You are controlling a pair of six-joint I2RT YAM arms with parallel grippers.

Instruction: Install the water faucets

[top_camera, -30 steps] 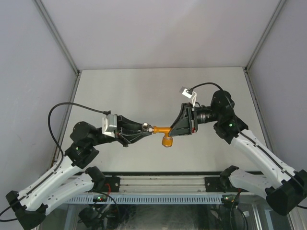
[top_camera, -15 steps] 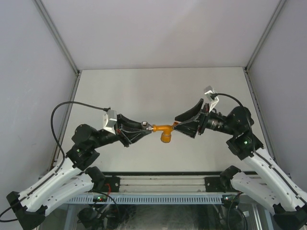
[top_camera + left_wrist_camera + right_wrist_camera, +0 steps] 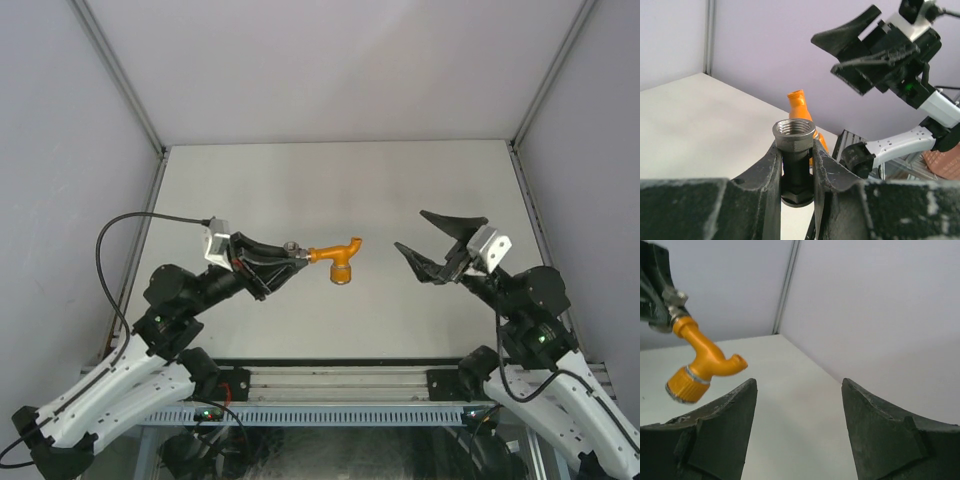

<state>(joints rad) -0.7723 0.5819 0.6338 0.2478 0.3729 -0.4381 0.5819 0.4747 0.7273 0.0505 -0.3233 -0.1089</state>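
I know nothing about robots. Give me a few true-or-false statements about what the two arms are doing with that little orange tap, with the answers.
1. The left arm's fingers are closed on the grey metal fitting. True.
2. The right arm's fingers are gripping the orange tap. False: they are spread open, hold nothing, and are well apart from the tap.
3. The orange tap is lying on the table. False: it is held up in the air, joined to the end of the grey metal fitting.
4. The orange tap sticks out from the fitting towards the right arm's side. True.
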